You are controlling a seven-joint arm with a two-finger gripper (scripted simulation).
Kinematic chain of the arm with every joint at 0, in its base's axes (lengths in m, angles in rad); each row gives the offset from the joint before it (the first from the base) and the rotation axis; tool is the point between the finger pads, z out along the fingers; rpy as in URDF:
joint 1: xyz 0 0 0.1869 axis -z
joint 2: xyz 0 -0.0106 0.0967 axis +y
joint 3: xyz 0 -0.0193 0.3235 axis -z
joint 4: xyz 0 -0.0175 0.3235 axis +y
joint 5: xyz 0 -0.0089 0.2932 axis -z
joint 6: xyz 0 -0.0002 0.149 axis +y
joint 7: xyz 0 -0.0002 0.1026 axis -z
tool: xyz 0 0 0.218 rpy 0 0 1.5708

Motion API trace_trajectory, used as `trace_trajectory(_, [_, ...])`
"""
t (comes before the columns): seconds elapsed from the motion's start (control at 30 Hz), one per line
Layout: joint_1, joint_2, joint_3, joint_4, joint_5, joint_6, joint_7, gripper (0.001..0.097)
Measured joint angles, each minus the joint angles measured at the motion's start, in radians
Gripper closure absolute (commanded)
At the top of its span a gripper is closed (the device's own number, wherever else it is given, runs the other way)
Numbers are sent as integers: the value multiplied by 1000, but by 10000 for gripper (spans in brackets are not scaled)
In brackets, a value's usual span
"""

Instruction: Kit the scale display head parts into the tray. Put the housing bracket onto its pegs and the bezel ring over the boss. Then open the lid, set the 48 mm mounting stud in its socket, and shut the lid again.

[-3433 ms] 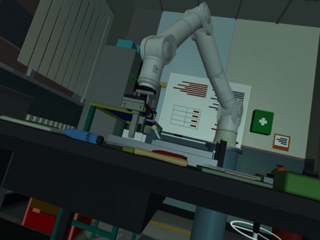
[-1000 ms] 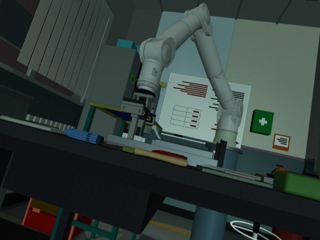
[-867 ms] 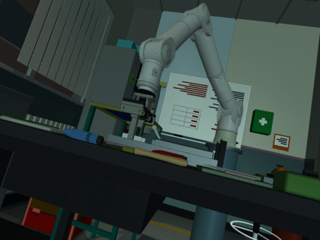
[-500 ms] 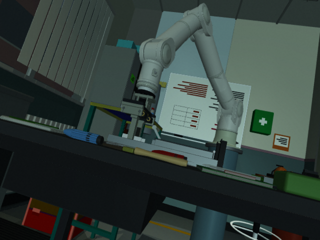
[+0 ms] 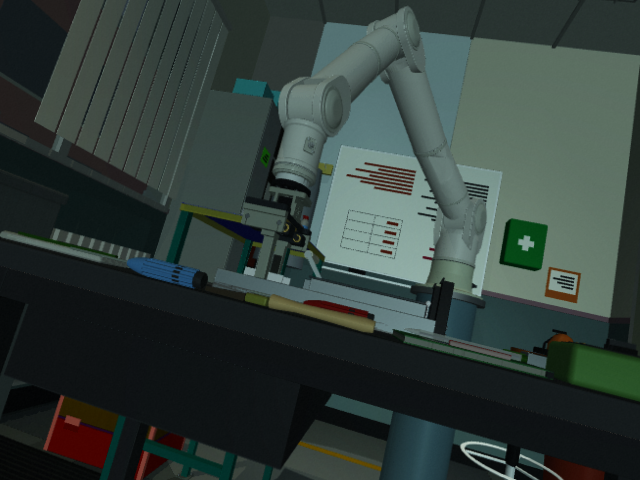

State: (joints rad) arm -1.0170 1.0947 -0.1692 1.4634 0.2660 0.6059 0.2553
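The thing inside my gripper (image 5: 274, 271) is mostly hidden by the fingers; only a white edge of it shows at the fingertips. The gripper stands low over the left end of the grey tray (image 5: 320, 294) and is clamped on that part, which I take for the housing bracket. A red flat part (image 5: 336, 308) lies at the tray's near edge. A small white lever or stud (image 5: 311, 262) stands tilted just right of the fingers. A black upright piece (image 5: 443, 306) stands at the tray's right end.
A grey cabinet (image 5: 227, 170) rises behind the gripper. On the dark bench lie a blue-handled screwdriver (image 5: 165, 271), a wooden-handled tool (image 5: 315, 309), a green circuit board (image 5: 465, 349) and a green box (image 5: 594, 367). The robot's base (image 5: 455, 279) stands behind the tray's right end.
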Motion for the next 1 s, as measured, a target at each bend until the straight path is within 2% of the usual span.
trace_trajectory(1.0, [0,0,0,0,0,0,0,306])
